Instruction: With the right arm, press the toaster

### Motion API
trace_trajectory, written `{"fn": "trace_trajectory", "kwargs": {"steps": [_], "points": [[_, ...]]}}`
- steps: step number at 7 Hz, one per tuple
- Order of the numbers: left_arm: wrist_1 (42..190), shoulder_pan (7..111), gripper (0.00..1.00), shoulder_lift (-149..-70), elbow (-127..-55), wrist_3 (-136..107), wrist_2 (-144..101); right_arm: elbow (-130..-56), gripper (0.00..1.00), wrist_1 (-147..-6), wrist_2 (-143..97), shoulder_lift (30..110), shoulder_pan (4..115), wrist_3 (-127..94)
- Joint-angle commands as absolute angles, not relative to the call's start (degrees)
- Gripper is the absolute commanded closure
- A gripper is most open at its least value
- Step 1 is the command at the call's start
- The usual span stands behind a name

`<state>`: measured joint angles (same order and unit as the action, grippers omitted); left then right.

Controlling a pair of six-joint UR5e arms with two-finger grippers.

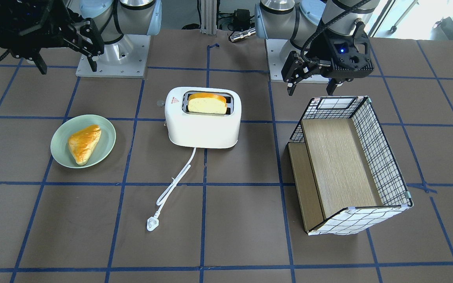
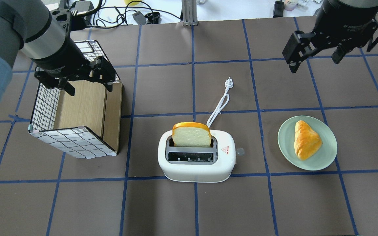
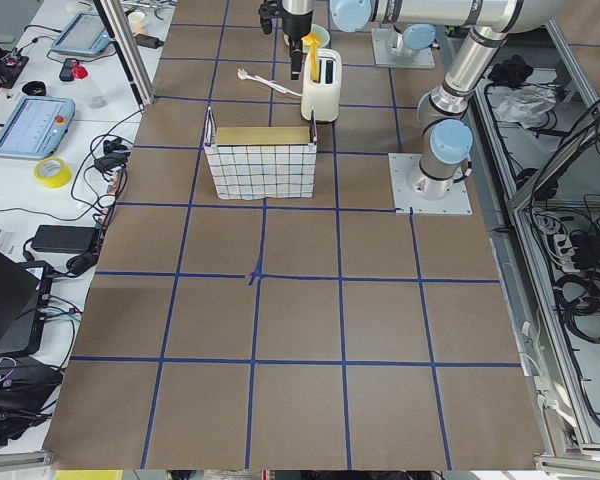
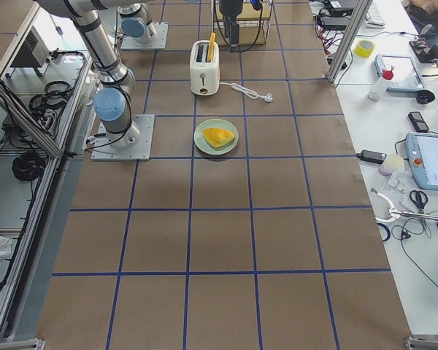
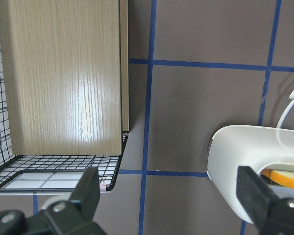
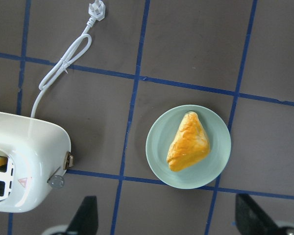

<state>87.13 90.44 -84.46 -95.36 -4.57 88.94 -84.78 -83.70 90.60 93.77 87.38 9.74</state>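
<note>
The white toaster [image 2: 197, 167] stands mid-table with a bread slice [image 2: 191, 135] sticking up from its far slot. Its small grey lever [image 2: 240, 151] is on the side towards the plate and is up. The toaster also shows in the front view [image 1: 203, 129] and at the right wrist view's left edge [image 6: 24, 166], with the lever [image 6: 56, 181]. My right gripper [image 2: 314, 62] is open and empty, hovering high and almost over the plate. My left gripper [image 2: 90, 88] is open and empty above the gap between the wire basket and the toaster.
A green plate [image 2: 284, 147] with a pastry [image 2: 306, 140] sits to the right of the toaster. The toaster's white cord and plug [image 2: 229, 82] trail away from me. A wire basket with a wooden board [image 2: 77, 108] lies on its side at the left.
</note>
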Motion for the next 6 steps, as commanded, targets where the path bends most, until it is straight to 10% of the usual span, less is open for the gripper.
{"fn": "trace_trajectory", "kwargs": {"steps": [1, 6], "points": [[87.1, 90.44, 0.0, -84.46, -95.36, -4.57, 88.95, -86.04, 0.0, -92.41, 86.67, 92.73, 83.41, 5.05], [87.19, 90.44, 0.0, -84.46, -95.36, -4.57, 88.95, -86.13, 0.0, -92.64, 89.64, 92.55, 87.71, 1.93]]}}
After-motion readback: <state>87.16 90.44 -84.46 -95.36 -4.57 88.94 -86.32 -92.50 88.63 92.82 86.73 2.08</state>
